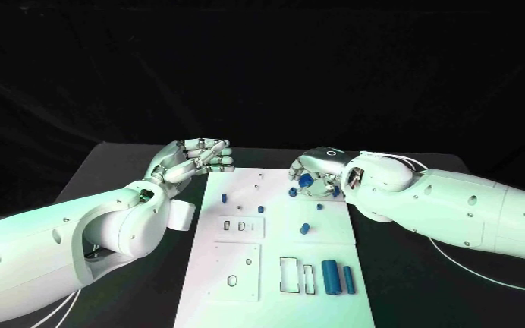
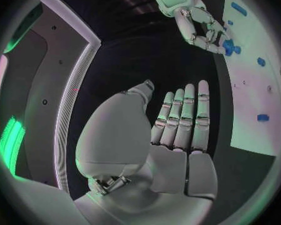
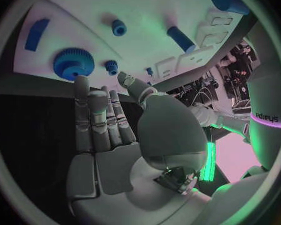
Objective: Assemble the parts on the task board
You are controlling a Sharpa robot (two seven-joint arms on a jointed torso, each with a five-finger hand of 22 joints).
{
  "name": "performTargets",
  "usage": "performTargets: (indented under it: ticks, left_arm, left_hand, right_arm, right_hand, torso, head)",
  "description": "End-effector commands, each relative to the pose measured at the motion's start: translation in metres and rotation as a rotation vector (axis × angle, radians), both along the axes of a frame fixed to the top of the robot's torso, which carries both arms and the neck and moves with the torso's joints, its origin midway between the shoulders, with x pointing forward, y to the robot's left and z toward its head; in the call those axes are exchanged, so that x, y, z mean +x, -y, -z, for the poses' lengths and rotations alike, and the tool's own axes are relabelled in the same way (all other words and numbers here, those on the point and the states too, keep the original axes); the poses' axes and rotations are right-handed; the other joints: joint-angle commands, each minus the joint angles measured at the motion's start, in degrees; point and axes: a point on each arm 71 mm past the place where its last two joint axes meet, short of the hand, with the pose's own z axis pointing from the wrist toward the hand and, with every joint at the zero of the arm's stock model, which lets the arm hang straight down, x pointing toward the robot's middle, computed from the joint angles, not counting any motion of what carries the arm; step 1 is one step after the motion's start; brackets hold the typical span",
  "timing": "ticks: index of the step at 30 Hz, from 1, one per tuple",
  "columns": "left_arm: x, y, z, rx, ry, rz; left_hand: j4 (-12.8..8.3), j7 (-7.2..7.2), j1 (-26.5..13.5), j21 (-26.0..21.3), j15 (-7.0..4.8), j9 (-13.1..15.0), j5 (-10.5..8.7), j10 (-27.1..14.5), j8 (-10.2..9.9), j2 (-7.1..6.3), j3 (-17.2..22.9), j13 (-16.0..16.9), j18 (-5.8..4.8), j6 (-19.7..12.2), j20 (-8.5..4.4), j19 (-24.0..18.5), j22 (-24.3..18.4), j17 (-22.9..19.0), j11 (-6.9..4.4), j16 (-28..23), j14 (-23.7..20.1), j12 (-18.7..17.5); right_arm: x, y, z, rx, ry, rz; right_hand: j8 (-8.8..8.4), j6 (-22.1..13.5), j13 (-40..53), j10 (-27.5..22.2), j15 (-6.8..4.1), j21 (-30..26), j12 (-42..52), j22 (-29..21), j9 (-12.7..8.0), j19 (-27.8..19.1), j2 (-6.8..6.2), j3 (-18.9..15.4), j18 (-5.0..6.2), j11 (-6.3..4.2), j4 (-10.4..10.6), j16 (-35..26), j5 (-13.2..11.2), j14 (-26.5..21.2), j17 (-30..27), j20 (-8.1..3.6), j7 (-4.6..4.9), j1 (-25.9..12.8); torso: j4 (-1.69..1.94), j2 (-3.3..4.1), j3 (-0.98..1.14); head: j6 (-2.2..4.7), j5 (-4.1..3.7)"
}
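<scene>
Small dark lettering, apparently "sharpa" but hardly legible, on the white robot arm (image 3: 265, 120).

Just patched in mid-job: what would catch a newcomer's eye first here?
The white task board in the middle of the black table, dotted with small blue parts. At its far edge the right hand hovers over a blue gear, fingers apart. The left hand waits off the board's far left corner, holding nothing.

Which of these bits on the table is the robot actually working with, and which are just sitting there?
For the job:
- task board
- blue gear, by the right hand
- two blue cylinders
- small blue pegs
- left hand, holding nothing

Just lying about:
- black table
</scene>
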Motion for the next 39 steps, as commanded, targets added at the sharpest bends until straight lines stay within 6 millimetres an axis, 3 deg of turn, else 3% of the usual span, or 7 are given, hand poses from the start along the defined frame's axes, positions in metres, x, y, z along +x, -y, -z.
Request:
performTargets:
  ticks: [1, 4, 9, 17, 39]
  left_arm:
    - [-0.001, 0.003, -0.002, -0.010, 0.008, 0.026]
    - [-0.001, 0.003, -0.003, -0.011, 0.007, 0.028]
    - [-0.002, 0.004, -0.003, -0.013, 0.006, 0.032]
    - [-0.002, 0.005, -0.003, -0.016, 0.004, 0.035]
    - [-0.002, 0.008, -0.004, -0.024, -0.004, 0.045]
  left_hand:
    - [0.1, 1.10, 0.1, 0.2, 0.11, -0.1, -0.24, 0.3, -0.1, -0.51, 0.1, -0.1, 0.80, 0.0, 0.02, 0.4, 0.1, 0.0, 0.11, -0.3, 0.1, -0.4]
    - [0.1, 1.11, 0.0, 0.2, 0.12, -0.1, -0.25, 0.3, -0.1, -0.52, 0.1, -0.1, 0.79, 0.0, 0.01, 0.5, 0.1, 0.1, 0.12, -0.3, 0.1, -0.4]
    - [0.1, 1.12, 0.0, 0.2, 0.12, -0.1, -0.25, 0.3, -0.1, -0.53, 0.1, -0.1, 0.79, 0.0, 0.00, 0.5, 0.1, 0.1, 0.13, -0.4, 0.1, -0.5]
    - [0.2, 1.18, -0.1, 0.3, 0.13, -0.1, -0.25, 0.3, -0.2, -0.54, 0.0, -0.1, 0.78, 0.0, -0.02, 0.6, 0.1, 0.2, 0.16, -0.4, 0.0, -0.6]
    - [0.3, 1.31, -0.2, 0.4, 0.18, -0.1, -0.24, 0.2, -0.3, -0.46, 0.1, -0.1, 0.75, -0.2, -0.04, 0.7, 0.0, 0.3, 0.25, -0.5, -0.1, -0.8]
  right_arm:
    - [0.000, -0.002, 0.004, -0.048, 0.009, 0.002]
    - [-0.001, -0.006, 0.007, -0.050, 0.004, 0.000]
    - [0.001, -0.007, 0.010, -0.055, -0.001, 0.004]
    - [0.001, -0.009, 0.013, -0.061, -0.010, 0.001]
    - [0.002, -0.012, 0.019, -0.071, -0.027, -0.004]
  right_hand:
    - [-0.05, -0.4, 0.1, -0.5, -0.09, 0.5, 0.4, 0.7, 0.1, 0.7, -0.40, 0.0, -0.06, -0.07, 0.5, 0.6, 0.0, 0.6, 0.5, -0.03, -0.10, 0.2]
    - [0.03, -0.3, 0.2, -0.7, -0.09, 2.2, 0.9, 3.1, 0.3, 2.0, -0.19, 0.2, -0.39, -0.08, 0.6, 2.4, 0.0, 1.3, 2.4, -0.04, -0.12, 0.3]
    - [0.18, -0.1, 0.3, -0.6, -0.09, 4.4, 1.5, 6.1, 0.5, 3.8, 0.04, 0.5, -0.83, -0.09, 0.8, 4.4, -0.1, 2.2, 4.3, -0.07, -0.10, 0.4]
    - [0.31, 0.3, 0.2, -0.7, -0.17, 8.4, 2.2, 11.6, 0.7, 7.4, 0.28, 1.3, -1.68, -0.13, 1.1, 7.5, -0.1, 4.1, 7.6, -0.22, -0.11, 0.5]
    - [0.96, 1.7, -0.1, 1.4, -0.64, 12.2, 3.7, 17.2, 1.5, 10.9, 1.03, 3.2, -2.54, -0.74, 2.5, 10.2, -1.2, 6.0, 10.3, -0.65, -0.73, -0.1]
  torso:
    - [0.00, 0.15, 0.03]
    - [0.05, 0.24, 0.10]
    - [0.12, 0.33, 0.05]
    - [0.02, 0.47, 0.10]
    - [-0.06, 0.66, 0.10]
  head:
    - [0.01, 0.06]
    - [0.11, 0.16]
    - [0.01, 0.24]
    - [-0.19, 0.40]
    - [-1.16, 1.11]
